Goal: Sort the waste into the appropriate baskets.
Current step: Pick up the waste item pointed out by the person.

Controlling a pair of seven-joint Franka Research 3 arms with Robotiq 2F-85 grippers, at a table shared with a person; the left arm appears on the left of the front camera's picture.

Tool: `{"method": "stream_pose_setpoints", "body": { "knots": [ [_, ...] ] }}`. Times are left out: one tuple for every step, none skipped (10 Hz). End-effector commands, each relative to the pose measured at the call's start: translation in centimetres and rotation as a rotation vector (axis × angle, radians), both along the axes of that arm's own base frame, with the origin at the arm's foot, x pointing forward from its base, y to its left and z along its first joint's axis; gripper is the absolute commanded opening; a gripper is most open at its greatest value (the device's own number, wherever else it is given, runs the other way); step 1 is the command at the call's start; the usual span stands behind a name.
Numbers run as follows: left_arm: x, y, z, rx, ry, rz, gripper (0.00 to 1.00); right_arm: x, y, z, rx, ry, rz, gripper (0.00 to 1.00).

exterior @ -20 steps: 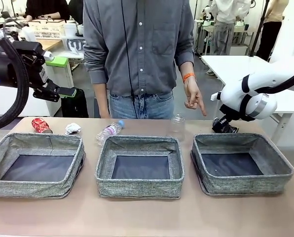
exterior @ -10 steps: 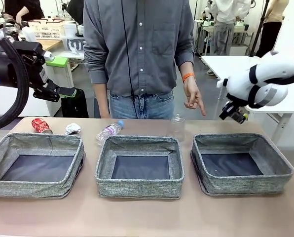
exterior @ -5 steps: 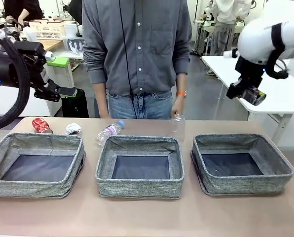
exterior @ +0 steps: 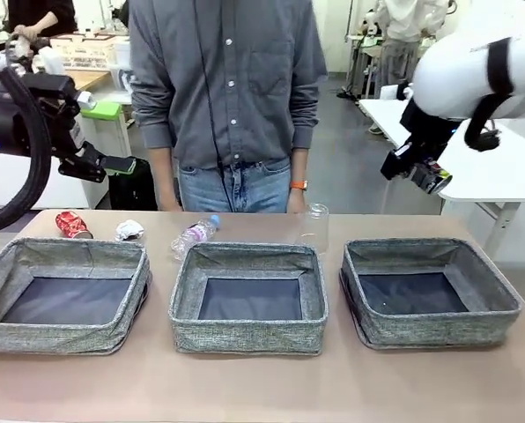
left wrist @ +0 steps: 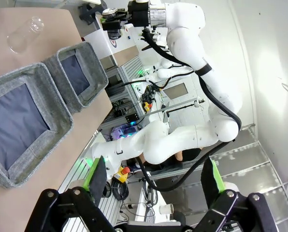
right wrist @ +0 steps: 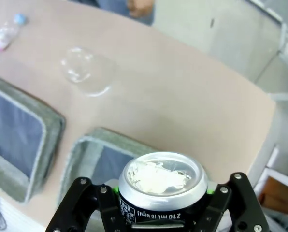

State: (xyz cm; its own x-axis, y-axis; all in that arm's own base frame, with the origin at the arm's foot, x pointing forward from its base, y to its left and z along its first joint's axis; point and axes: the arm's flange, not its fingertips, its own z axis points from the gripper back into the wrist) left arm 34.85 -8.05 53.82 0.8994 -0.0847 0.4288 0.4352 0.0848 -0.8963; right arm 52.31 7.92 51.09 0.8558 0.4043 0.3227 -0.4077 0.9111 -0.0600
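Above table (right wrist: 192, 101): right tool (right wrist: 162, 203) clamps can (right wrist: 161, 178), print "210 ml".

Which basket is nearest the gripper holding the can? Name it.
The right-end basket: the right gripper, shut on the can, hangs high above its far side, while the middle basket and left basket sit farther left.

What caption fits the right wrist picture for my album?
Right tool grips a silver-topped can above a grey basket and clear plastic cup.
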Motion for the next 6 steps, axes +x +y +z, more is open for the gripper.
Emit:
{"method": "stream_pose_setpoints", "body": {
  "knots": [
    [-0.1, -0.1, 0.1, -0.011, -0.022, -0.008, 1.0, 1.4, -0.4, 0.8, -0.021, 0.025, -0.035, 0.05],
    [-0.1, -0.1, 0.1, -0.011, -0.022, -0.008, 1.0, 0.0, 0.0, 0.0, 0.0, 0.0, 0.0, 0.06],
    [-0.1, -0.1, 0.1, -0.011, -0.022, -0.008, 1.0, -0.1, 1.3, 1.5, -0.002, 0.106, -0.085, 0.06],
    [-0.1, -0.1, 0.1, -0.011, -0.022, -0.008, 1.0, -0.7, 5.2, 5.2, 0.051, 0.181, -0.049, 0.06],
    [-0.1, -0.1, 0.1, -0.011, -0.022, -0.008, 1.0, -1.7, 10.8, 9.9, -0.006, 0.28, -0.152, 0.06],
    [-0.1, -0.1, 0.1, -0.011, -0.022, -0.008, 1.0, -2.7, 15.0, 13.4, -0.033, 0.348, -0.279, 0.06]
  ]
}}
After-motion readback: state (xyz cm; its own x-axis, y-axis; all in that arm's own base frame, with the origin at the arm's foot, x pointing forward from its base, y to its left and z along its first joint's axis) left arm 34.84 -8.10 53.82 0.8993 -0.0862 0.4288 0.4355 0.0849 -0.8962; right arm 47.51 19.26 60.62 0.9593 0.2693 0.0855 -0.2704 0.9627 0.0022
